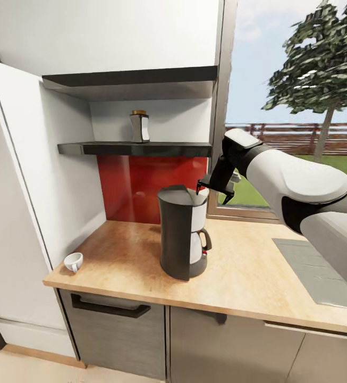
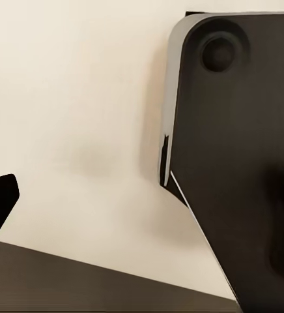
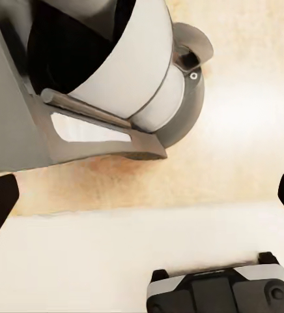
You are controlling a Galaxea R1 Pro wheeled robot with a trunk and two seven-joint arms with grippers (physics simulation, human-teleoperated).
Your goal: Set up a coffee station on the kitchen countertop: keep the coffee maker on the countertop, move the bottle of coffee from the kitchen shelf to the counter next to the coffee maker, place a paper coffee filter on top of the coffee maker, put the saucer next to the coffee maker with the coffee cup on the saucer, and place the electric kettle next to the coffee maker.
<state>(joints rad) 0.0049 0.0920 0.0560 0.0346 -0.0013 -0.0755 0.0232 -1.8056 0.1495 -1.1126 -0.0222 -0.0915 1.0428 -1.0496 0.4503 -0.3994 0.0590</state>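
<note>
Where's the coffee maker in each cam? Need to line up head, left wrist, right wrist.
Head view: coffee maker stands mid-frame on the countertop, right gripper just above its top.
Left wrist view: not identifiable; pale surface and dark panels.
Right wrist view: seen from above in the upper half, tower and carafe over the light wood.
Shared landmark: the carafe's black handle.

black coffee maker (image 1: pixel 183 238) upright on countertop (image 1: pixel 247 276), coffee cup (image 1: pixel 73 261) upright

The right end effector (image 1: pixel 208 190) is in plain view just above the coffee maker (image 1: pixel 183 239), its jaws visible. The sink (image 1: pixel 322 271) and tabletop (image 1: pixel 247 276) are cut off at the head view's right edge.
</note>
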